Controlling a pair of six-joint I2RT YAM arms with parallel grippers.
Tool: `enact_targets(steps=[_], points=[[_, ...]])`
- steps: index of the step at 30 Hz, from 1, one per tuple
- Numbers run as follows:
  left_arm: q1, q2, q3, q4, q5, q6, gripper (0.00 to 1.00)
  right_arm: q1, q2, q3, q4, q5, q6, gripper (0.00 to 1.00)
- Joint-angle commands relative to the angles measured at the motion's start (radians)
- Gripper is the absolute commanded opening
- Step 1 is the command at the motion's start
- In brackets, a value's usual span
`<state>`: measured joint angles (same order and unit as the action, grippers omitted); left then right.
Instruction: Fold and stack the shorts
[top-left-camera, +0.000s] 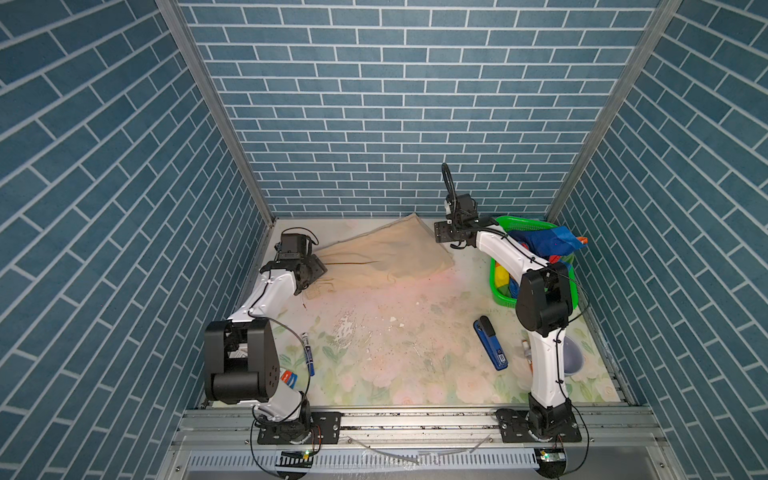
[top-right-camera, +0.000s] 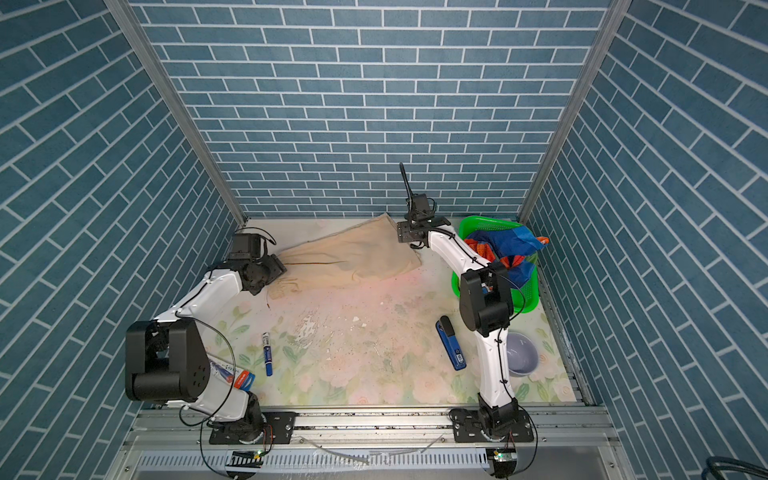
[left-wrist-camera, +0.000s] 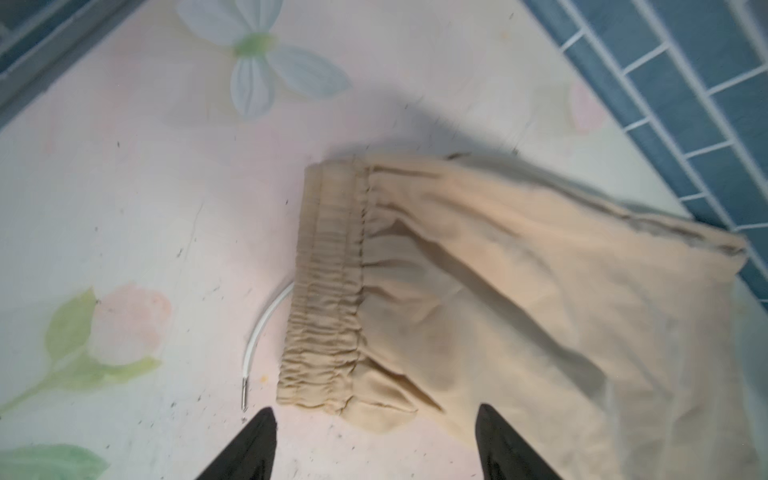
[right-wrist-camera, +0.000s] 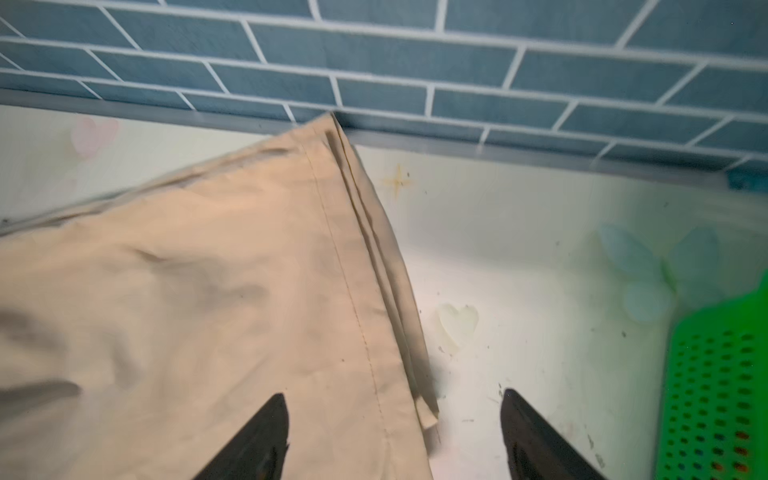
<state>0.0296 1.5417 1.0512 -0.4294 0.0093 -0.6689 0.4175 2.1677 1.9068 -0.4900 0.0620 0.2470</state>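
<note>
My left gripper (left-wrist-camera: 376, 409) stands wide, its 2 black tapered fingers (left-wrist-camera: 249, 449) apart with nothing clamped. It hangs over the elastic waistband end of the soft, matte beige shorts (left-wrist-camera: 498, 291). My right gripper (right-wrist-camera: 395, 394) is equally wide and empty, over the stitched hem at the opposite end of the cloth. In both top views the beige shorts (top-left-camera: 382, 253) lie flat as a rough trapezoid at the back of the glossy floral-print table mat (top-left-camera: 395, 353), 1 corner reaching the foot of the back wall. The shiny rainbow-striped shorts (top-left-camera: 544, 243) sit crumpled in the green perforated plastic basket (top-left-camera: 523, 226) at back right, spilling over its rim. Left wrist view only: the tight gathers of the waistband (left-wrist-camera: 328, 299) and a thin white drawstring (left-wrist-camera: 266, 320), curved on the mat and ending in a metal tip. Right wrist view only: a straight line of stitching along the layered hem (right-wrist-camera: 365, 332), and the basket's mesh wall close up. Top views only: a blue-and-black stapler-shaped tool (top-left-camera: 492, 349), a blue marker (top-right-camera: 267, 353) and a pale lavender bowl (top-right-camera: 521, 353), all well apart from the cloth.
</note>
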Motion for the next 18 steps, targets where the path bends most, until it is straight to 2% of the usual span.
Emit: enact_targets(steps=[1, 6, 14, 18], points=[[-0.002, -0.044, -0.053, -0.028, 0.004, 0.021, 0.77, -0.033, 0.018, -0.028, -0.106, -0.143, 0.108, 0.81], [-0.002, -0.051, -0.105, -0.02, 0.0, 0.028, 0.79, -0.055, 0.102, 0.009, -0.127, -0.227, 0.136, 0.8], [-0.002, 0.025, -0.104, 0.029, 0.005, 0.024, 0.79, -0.079, 0.203, 0.076, -0.121, -0.314, 0.179, 0.76], [-0.002, 0.068, -0.08, 0.054, 0.009, 0.025, 0.75, -0.08, 0.222, 0.085, -0.113, -0.322, 0.185, 0.67]])
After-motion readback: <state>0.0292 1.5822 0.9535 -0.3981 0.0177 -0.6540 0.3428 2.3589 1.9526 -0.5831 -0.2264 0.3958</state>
